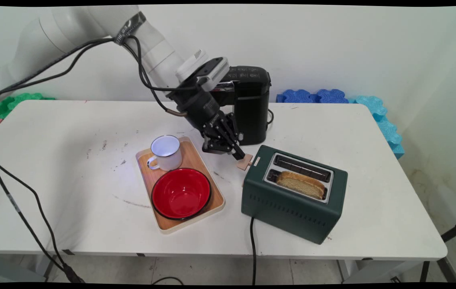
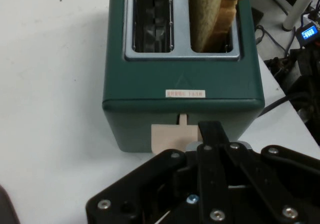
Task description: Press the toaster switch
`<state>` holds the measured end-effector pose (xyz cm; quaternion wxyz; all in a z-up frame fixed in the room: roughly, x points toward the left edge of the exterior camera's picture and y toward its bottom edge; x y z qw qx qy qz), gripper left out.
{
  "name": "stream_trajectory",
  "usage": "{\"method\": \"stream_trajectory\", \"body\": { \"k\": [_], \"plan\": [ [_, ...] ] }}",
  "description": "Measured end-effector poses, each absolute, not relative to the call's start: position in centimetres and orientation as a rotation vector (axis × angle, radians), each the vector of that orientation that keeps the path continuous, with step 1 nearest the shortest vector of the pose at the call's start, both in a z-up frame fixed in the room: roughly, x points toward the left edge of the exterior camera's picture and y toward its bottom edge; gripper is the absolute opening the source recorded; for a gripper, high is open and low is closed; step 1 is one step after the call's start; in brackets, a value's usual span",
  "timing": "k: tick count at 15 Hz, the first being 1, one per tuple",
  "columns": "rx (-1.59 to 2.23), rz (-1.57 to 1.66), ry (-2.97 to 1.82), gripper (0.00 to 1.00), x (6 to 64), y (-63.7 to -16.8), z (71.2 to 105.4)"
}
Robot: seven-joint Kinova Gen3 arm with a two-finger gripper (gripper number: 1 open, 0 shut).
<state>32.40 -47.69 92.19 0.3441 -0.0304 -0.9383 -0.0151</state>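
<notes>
The claw (image 1: 239, 154) is down low at the short end of the green toaster (image 1: 292, 196), its black fingers drawn together with no gap showing between them, and the tip is right on the pale wooden lever (image 1: 245, 162) that juts from that end. In the hand view the tip sits on the lever's right side (image 2: 170, 136), pressing at it rather than gripping round it; nothing is clasped between the fingers.

The toaster lies with its long axis running from the lever end, nearest the claw, away toward the desk's near right, so the lever points back at the arm. It stands flat on the white desk (image 1: 71, 180). Two slots run along that same axis: the one toward the wall is empty, the nearer one holds a slice of bread (image 1: 301, 184) standing on edge, its crust above the rim. A small pale label (image 2: 185, 93) sits on the top just above the lever. A black cord (image 1: 253, 249) drops from the toaster's near face over the desk's front edge.

Behind the claw, close by, stands a black coffee machine (image 1: 252, 104). To the claw's left lies a wooden tray (image 1: 196, 160), angled on the desk, carrying a white enamel mug (image 1: 165, 151) at its far end and a red bowl (image 1: 181, 193) at its near end, both upright and empty as far as can be seen.
</notes>
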Motion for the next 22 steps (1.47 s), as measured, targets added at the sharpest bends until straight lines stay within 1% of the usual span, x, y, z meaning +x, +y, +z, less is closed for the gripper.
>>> {"method": "stream_trajectory", "body": {
  "k": [22],
  "plan": [
    [0.016, -0.032, -2.447, 0.00, 31.4, -48.4, 88.7]
  ]
}}
